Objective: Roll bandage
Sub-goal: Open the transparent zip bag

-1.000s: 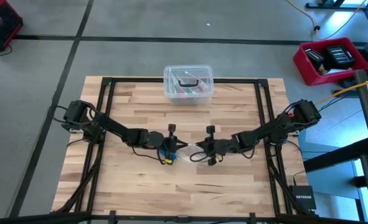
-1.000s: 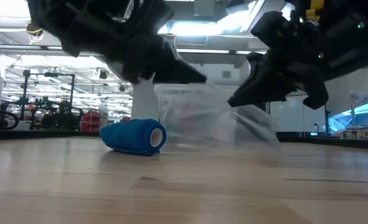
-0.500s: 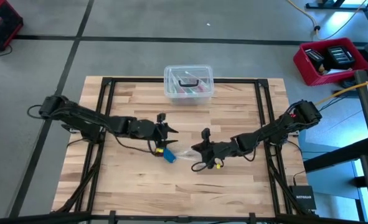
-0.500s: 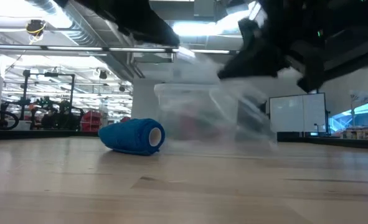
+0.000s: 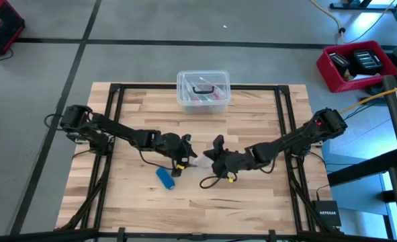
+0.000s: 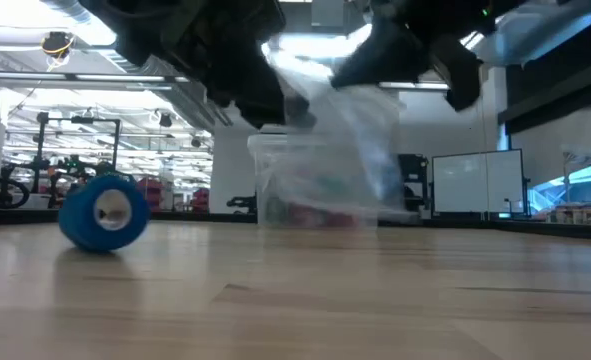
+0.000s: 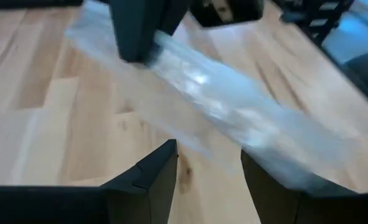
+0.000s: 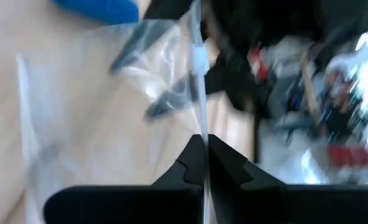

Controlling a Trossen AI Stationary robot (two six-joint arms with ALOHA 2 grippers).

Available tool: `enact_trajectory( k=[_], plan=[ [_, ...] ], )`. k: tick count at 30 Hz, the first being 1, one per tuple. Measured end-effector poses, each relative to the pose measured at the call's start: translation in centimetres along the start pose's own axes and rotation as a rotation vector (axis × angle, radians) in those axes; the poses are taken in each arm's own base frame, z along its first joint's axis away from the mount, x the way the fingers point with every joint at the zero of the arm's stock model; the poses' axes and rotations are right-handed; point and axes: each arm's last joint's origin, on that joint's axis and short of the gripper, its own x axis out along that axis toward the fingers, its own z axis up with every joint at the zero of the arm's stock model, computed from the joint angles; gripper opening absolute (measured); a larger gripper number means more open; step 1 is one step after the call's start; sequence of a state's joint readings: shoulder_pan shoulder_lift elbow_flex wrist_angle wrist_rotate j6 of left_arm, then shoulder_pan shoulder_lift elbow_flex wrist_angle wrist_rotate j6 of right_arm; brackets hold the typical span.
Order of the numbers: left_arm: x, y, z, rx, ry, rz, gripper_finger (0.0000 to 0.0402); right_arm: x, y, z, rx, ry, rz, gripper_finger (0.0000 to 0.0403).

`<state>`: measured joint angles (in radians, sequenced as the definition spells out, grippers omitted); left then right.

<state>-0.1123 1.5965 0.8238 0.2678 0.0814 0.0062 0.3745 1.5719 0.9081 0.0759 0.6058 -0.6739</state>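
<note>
The bandage is a compact blue roll (image 5: pixel 165 177) lying on its side on the wooden table, left of centre and toward the near edge. In the low view its open end (image 6: pixel 102 212) faces the camera. A small clear plastic bag (image 6: pixel 347 135) hangs from my right gripper (image 8: pixel 203 144), which is shut on it above the table's middle. My left gripper (image 7: pixel 208 158) stands open just left of the bag (image 7: pixel 208 102), above and to the right of the roll, with nothing between its fingers. My right gripper pinches a thin edge of the clear bag (image 8: pixel 200 121) between its two fingertips, which slant down from the table's right. The bag hangs slack below and left of the fingers (image 6: pixel 360 70). It looks lifted clear of the table.
A clear plastic lidded box (image 5: pixel 203 91) stands at the middle of the far edge, behind the bag in the low view. Black frame rails (image 5: pixel 115 107) run along the table's sides. A red bin (image 5: pixel 356 64) sits on the floor beyond the right edge.
My left gripper has opened and let go of the bag. My right gripper has risen and rolled, taking the bag up with it. The blue roll has rolled toward the table's left and near edge and turned, so that its end now faces the near side.
</note>
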Motion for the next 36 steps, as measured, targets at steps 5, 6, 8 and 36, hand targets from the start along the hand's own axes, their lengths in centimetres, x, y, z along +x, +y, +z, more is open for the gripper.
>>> enact_trajectory(
  k=[5,6,8,36],
  plan=[
    [0.1,0.3,-0.2,0.028,0.006,0.037,0.016,-1.1,1.8,-0.1,0.092,0.076,0.062,0.0006],
    [0.0,0.4,-0.2,0.054,0.025,0.061,0.0158,-1.1,1.9,-0.2,0.114,0.083,0.076,0.0008],
    [-0.7,0.6,-0.5,0.102,0.103,0.141,0.0154,-1.0,1.9,-0.5,0.147,0.103,0.091,0.0017],
    [-2.6,0.5,0.0,0.063,0.053,0.218,0.0143,0.9,5.8,-2.2,0.606,0.147,0.495,0.0185]
  ],
)
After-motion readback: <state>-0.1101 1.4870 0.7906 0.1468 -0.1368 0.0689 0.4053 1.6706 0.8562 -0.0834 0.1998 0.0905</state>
